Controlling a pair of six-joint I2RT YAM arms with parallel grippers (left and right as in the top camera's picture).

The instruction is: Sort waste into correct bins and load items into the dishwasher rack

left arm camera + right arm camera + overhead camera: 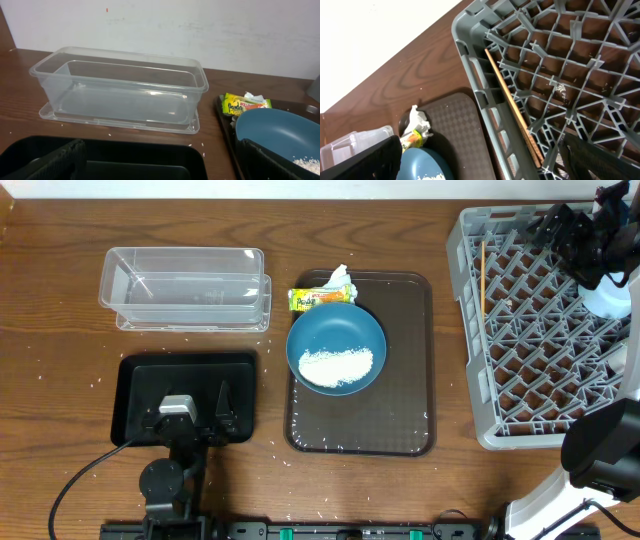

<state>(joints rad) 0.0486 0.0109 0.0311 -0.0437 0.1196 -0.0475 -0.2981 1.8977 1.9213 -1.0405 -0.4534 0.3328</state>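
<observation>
The dark-blue dish [335,345] [280,131] [427,165] holds white rice [335,367] [307,162] and sits on the brown serving tray [400,410]. Behind the dish lie the yellow-green wrapper [318,299] [240,106] [412,137] and the white tissue [338,277] [252,96] [417,120]. The chopsticks [483,275] [512,105] rest along the left side of the grey rack [530,380] [545,75]. My right gripper [548,228] [482,165] hovers open over the rack's far part, empty. Open and empty too, my left gripper [190,408] [160,167] hangs over the black tray [135,380] [100,160], facing the clear tub [185,285] [120,90].
A pale round item [607,298] sits in the rack's right side, partly hidden under my right arm. Stray rice grains dot the wood around the tub and the black tray. The right arm's base [600,455] stands at the rack's near right corner.
</observation>
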